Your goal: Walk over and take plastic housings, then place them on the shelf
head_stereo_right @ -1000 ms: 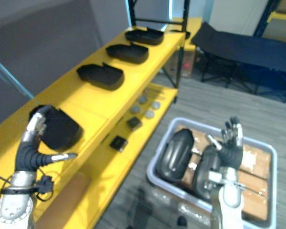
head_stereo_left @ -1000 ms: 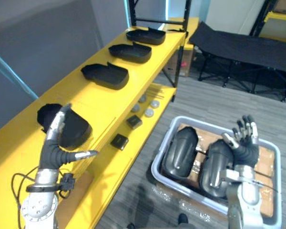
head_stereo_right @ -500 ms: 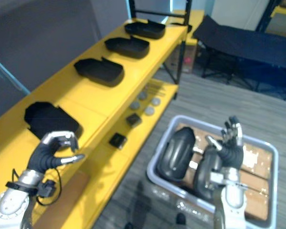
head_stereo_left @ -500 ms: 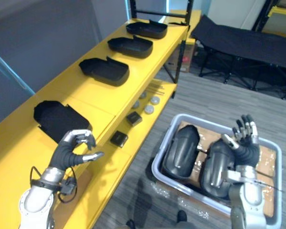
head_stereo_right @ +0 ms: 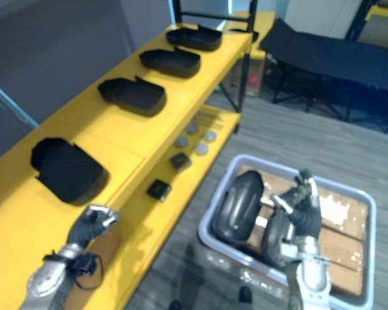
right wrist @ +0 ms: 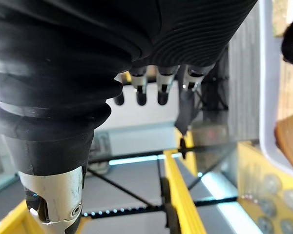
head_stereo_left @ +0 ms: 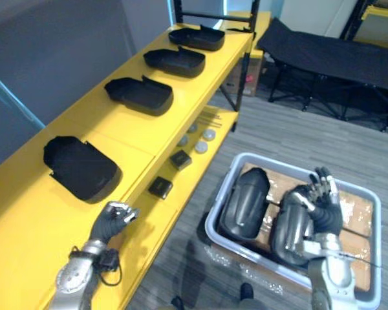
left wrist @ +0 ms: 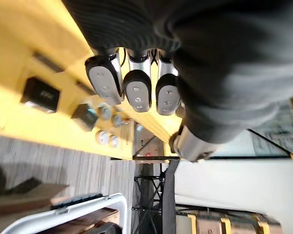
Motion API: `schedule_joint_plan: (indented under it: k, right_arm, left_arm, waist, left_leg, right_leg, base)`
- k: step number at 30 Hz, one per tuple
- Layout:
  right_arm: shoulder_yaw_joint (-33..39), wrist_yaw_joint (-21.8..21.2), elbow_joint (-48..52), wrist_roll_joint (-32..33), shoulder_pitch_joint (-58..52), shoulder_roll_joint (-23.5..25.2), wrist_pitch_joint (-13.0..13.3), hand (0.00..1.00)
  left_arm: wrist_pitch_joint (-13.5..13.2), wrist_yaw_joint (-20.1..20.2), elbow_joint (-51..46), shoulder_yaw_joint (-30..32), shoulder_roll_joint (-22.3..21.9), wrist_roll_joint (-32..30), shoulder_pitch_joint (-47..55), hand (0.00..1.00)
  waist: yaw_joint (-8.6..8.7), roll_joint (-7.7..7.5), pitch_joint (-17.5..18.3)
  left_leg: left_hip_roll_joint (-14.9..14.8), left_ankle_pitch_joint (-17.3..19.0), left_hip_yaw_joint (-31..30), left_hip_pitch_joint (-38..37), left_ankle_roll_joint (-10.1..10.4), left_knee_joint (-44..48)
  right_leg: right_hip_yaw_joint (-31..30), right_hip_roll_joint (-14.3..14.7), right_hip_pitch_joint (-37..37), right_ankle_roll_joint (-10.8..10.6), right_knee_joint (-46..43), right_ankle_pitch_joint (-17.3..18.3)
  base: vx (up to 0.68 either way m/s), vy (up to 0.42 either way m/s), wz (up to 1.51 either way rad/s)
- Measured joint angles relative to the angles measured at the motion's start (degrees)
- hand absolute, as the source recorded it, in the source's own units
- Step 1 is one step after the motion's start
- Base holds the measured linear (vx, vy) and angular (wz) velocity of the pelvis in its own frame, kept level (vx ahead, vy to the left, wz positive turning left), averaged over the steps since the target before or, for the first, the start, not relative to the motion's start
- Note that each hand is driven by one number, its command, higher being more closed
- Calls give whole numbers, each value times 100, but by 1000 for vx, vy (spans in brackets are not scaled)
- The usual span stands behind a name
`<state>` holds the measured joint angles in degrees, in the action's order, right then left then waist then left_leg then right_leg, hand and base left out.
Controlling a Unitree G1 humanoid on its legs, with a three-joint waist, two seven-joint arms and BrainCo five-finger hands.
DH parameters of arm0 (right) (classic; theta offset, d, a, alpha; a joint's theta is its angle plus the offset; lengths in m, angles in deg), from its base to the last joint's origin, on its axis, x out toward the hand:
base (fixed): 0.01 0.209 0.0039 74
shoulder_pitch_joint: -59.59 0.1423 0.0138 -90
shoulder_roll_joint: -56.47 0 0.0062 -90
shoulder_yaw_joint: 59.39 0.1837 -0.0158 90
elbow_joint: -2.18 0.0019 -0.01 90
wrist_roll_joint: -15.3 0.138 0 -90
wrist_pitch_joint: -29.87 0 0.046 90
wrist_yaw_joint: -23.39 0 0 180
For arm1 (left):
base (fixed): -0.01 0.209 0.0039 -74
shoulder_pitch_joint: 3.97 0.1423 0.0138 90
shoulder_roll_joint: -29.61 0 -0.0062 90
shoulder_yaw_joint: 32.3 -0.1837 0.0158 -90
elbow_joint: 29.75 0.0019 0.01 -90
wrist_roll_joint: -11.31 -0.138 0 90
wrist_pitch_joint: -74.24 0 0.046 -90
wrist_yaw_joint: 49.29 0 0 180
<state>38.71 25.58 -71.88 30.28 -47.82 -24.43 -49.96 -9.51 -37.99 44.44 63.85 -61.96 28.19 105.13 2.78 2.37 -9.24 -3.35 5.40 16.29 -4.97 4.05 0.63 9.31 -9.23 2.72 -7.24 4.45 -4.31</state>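
Four black plastic housings lie in a row on the yellow shelf's top (head_stereo_left: 126, 139); the nearest one (head_stereo_left: 81, 169) rests flat, open side up. My left hand (head_stereo_left: 113, 221) hangs below it by the shelf's front edge, its fingers (left wrist: 136, 87) curled into a fist with nothing in them. Two dark grey housings (head_stereo_left: 244, 203) (head_stereo_left: 290, 227) stand side by side in a grey bin (head_stereo_left: 221, 197) on the floor. My right hand (head_stereo_left: 323, 210) hovers over the right-hand one, fingers (right wrist: 158, 85) straight and apart from it.
The lower shelf holds two small black boxes (head_stereo_left: 160, 188) (head_stereo_left: 181, 159) and a few round discs (head_stereo_left: 202, 139). Brown cardboard (head_stereo_left: 355, 223) lines the bin. A black folding cot (head_stereo_left: 330, 61) stands at the back right on the grey floor.
My left hand came off the nearest housing, dropped towards the shelf's front edge and curled into a fist. My right hand sank a little towards the bin.
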Motion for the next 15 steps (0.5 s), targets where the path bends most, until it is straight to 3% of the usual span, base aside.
schedule_joint_plan:
  k: [5, 8, 15]
  right_arm:
    - [-317, 42, -162, -8, -49, 54, 1, 0]
    - [-405, 45, -178, -12, -79, 81, 5, 0]
    - [-586, 186, -387, -14, -149, 132, 14, 0]
  left_arm:
    - [10, -691, 256, -354, -471, 120, -135, 100]
    - [-16, -945, 328, -507, -514, 113, -260, 100]
    - [-566, -1489, 327, -528, -613, 112, -501, 100]
  waist:
    - [77, -25, -16]
    - [104, -26, -17]
    - [112, -103, -63]
  left_leg:
    - [-6, 2, 8, 0, 3, -1]
    - [-10, 3, 11, -6, 5, 0]
    - [-19, 27, 55, -86, 31, -2]
  right_leg:
    - [-8, 8, -5, 0, 0, 0]
    - [-12, 11, 8, 0, -1, 0]
    - [-54, 20, 59, 0, -2, -1]
  base:
    - [0, 0, 0]
    - [0, 0, 0]
    - [-1, 2, -3]
